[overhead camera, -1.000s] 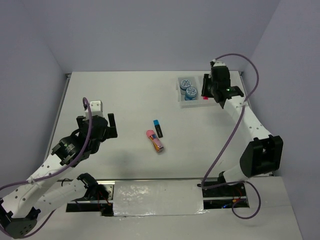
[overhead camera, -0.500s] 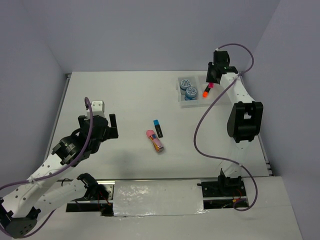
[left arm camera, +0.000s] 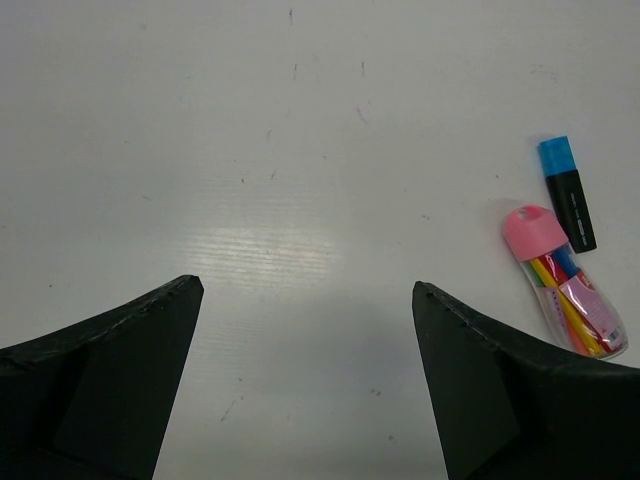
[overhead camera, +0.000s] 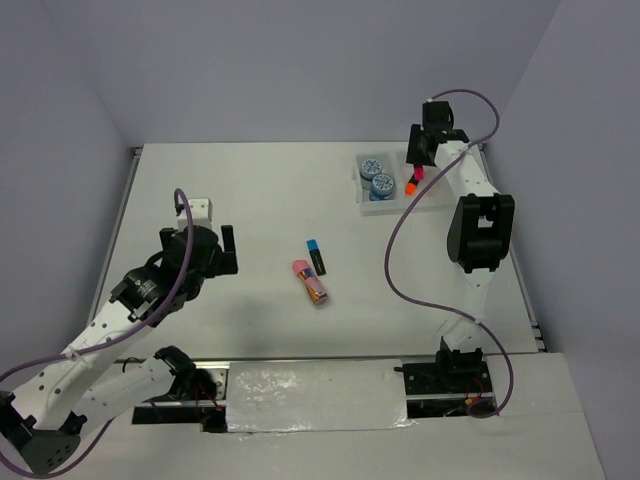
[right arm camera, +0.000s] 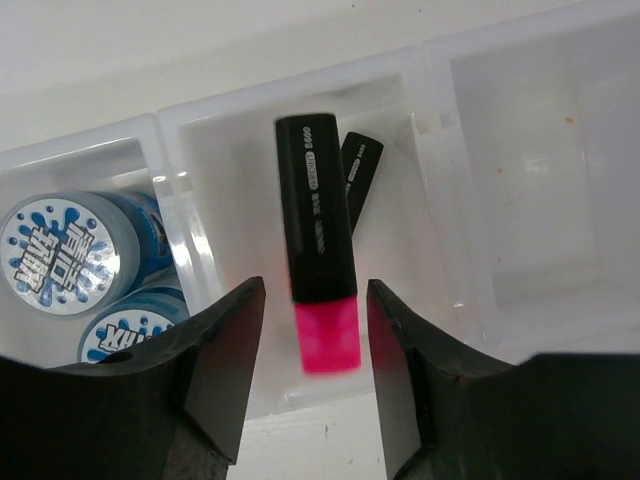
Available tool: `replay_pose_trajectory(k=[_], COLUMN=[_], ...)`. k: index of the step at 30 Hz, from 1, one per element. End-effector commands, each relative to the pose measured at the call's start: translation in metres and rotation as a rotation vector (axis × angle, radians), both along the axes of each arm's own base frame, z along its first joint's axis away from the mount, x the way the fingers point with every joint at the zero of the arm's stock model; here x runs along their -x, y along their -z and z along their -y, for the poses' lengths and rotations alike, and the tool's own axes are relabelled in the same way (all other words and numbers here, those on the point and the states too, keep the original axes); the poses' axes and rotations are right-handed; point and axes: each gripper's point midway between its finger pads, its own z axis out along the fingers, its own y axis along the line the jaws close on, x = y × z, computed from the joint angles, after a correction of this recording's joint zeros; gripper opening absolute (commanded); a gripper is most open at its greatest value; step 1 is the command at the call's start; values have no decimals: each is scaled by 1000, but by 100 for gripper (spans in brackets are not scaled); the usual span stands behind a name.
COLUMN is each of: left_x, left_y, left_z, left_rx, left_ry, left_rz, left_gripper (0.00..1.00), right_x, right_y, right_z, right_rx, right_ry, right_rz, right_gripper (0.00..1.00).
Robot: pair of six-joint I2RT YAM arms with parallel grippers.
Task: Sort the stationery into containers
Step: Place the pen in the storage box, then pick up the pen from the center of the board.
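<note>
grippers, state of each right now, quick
left gripper: open, empty.
right gripper: slightly open, pink-capped highlighter apparently loose between its jaws, over the tray.

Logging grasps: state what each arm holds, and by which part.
Nothing gripped. The pink highlighter lies between the right fingers, gaps on both sides of its cap; left fingers empty.
</note>
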Motion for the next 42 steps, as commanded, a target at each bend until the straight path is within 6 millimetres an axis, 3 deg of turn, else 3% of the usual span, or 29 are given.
replay_pose_trajectory(k=[1,6,9,11,12,13,15,16,17,20,24,26,32,42], left_x=[-5,-5,-5,-5,-5,-6,-5,-5,-5,-5,-5,-4,-4,-5], left_y=[-7,-8,-8,-7,-7,-7,-8,-8,-9,-9,-9,-10,-9,-9], left_z=[2,0,0,-2,-3,-4,-7,-7,-8,-7,-8,-7,-5,-2], left_rx=[10,11,10,3,-1,0,-1,1,5,11,10,15,21,25], left_ry=[8,0,1,-8,-15,-23,-38,-40,-41,-37,-45,-42,-29,-16], left_rz=[31,39,37,34,31,33,35,37,43,44,43,46,44,41], left_gripper=[99,99,99,99,99,99,99,99,99,99,99,99,99,99], right_x=[-2,5,15,32,43,62,88,105,112,147,173,189,208,223], right_y=[-24,-24,-36,-50,-71,-63,-69,-70,-73,-59,-14,4,31,69], right_z=[2,0,-16,-53,-68,-105,-129,-164,-174,-219,-256,-280,-300,-305], right_rx=[-15,-20,-84,-123,-111,-88,-35,-39,-25,-55,-71,-69,-57,-48], right_ry=[8,-1,-35,-112,-129,-188,-203,-268,-272,-348,-383,-433,-440,-461], right_rz=[54,24,19,27,64,39,63,68,90,65,-37,-78,-133,-218], right_gripper=[55,58,59,61,62,64,64,65,65,63,45,44,44,45])
